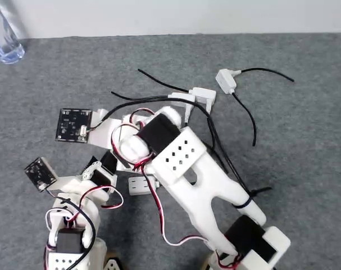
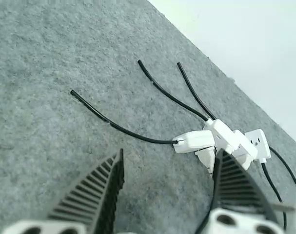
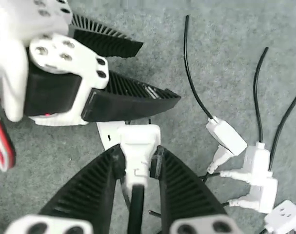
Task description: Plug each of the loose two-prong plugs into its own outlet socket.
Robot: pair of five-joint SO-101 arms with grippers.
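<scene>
My right gripper (image 3: pixel 138 150) is shut on a white two-prong plug (image 3: pixel 139 135) with a black cord, held high above the grey mat. Directly ahead of it, my left gripper (image 3: pixel 160 71) stands open with nothing between its black fingers (image 3: pixel 133 100). In the left wrist view, the left gripper (image 2: pixel 169 152) faces a cluster of white plugs (image 2: pixel 221 139) and an outlet socket (image 2: pixel 259 141). From above, a white outlet (image 1: pixel 142 184) lies beside the right arm (image 1: pixel 192 169), which hides its own gripper.
A cluster of white plugs and sockets (image 1: pixel 195 97) with black cords lies toward the back of the mat. One separate plug (image 1: pixel 226 80) lies farther right. A clear bottle (image 1: pixel 4 39) stands at the far left corner. Arm cables run along the right arm.
</scene>
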